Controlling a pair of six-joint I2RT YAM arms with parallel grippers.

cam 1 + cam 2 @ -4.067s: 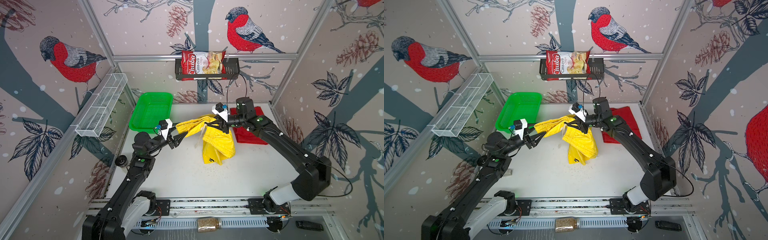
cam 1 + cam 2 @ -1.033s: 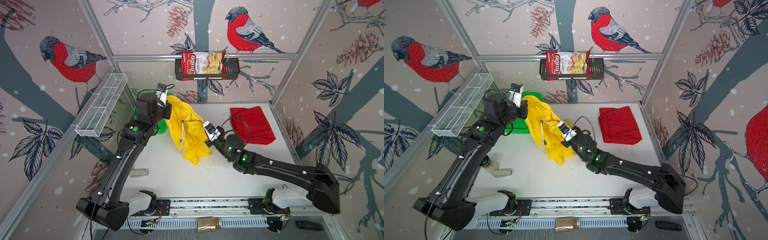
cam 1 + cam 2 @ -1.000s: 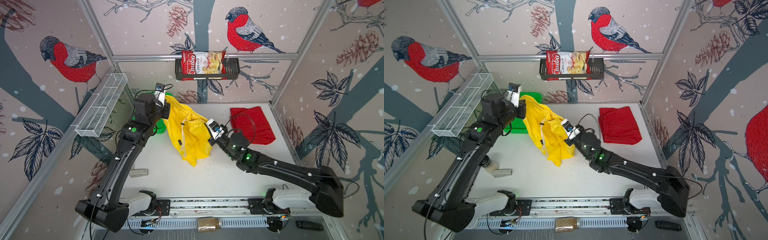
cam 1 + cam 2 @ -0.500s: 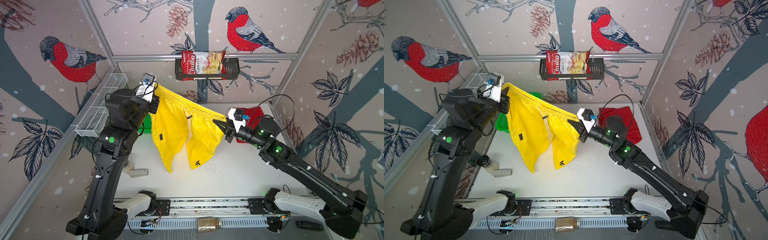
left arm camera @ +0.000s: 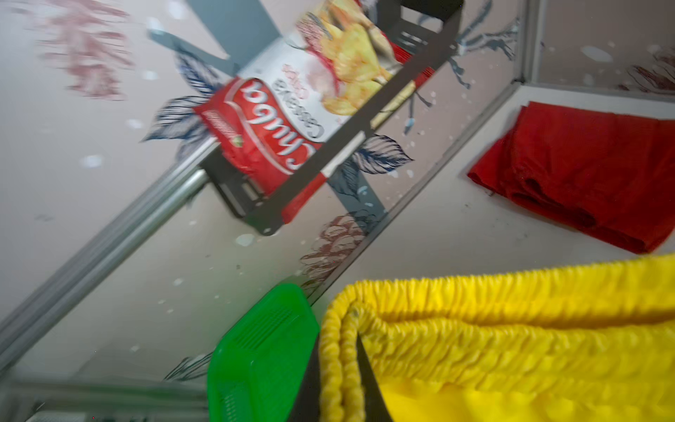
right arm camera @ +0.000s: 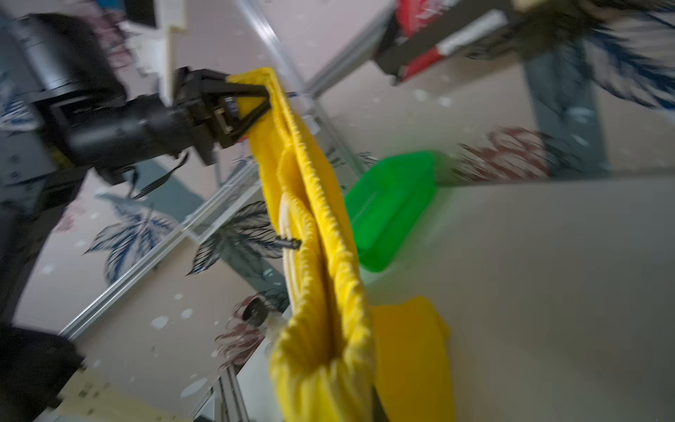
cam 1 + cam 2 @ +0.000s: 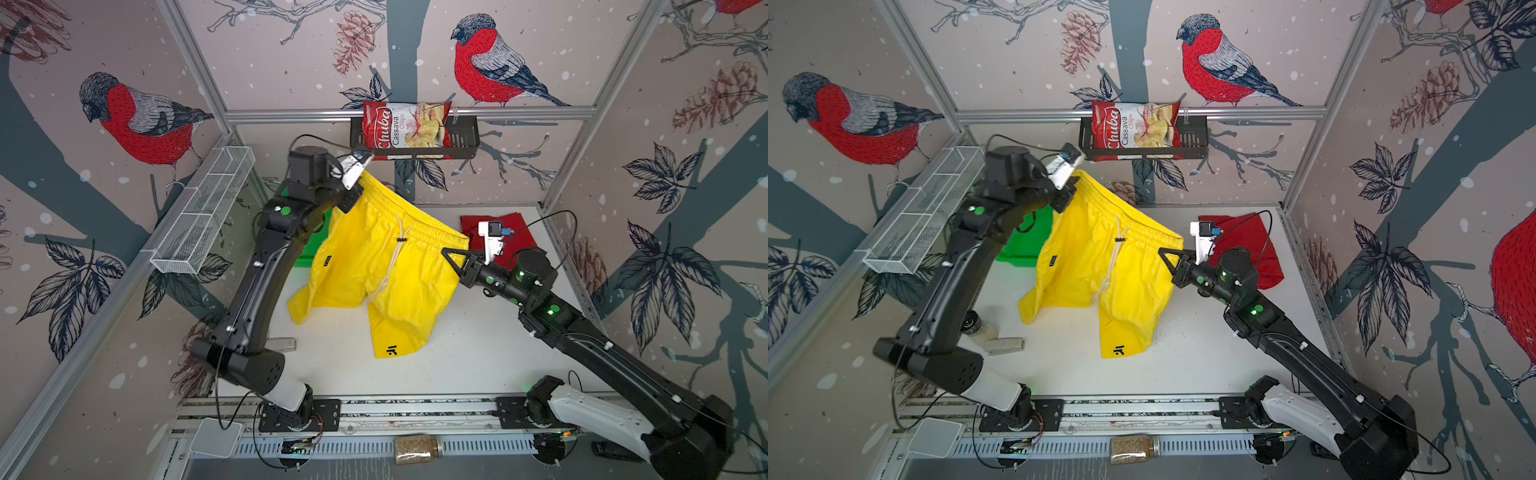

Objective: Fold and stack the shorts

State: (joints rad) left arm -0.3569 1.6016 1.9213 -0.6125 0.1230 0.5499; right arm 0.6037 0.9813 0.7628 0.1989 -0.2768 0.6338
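left gripper (image 7: 358,192) clamped on one end of the elastic waistband of the yellow shorts (image 7: 374,274), held high near the back wall; in the left wrist view the bunched elastic sits pinched between its dark fingers (image 5: 309,383); right gripper (image 7: 449,254) closed tight on the other waistband end, lower and nearer mid-table, so the waistband slopes taut between the two and the pair hangs spread and front-facing; pale drawstring (image 7: 397,249) dangles down the middle, black logo (image 7: 390,351) at one leg hem; both legs hang clear of the table (image 7: 457,365), the leg on the left arm's side flaring out to the left; cloth reads as thin, light, floppy, probably slick, so it will sag and swing and hold no shape of its own; the gathered elastic is the thickest, grippiest part, so the waistband corners are the right hold, both layers together, while a single-layer pinch would likely slip; red shorts (image 7: 515,232) lie folded at the back right, behind the right gripper, apart from the yellow pair; green basket (image 7: 1021,245) at back left, mostly hidden by arm and cloth
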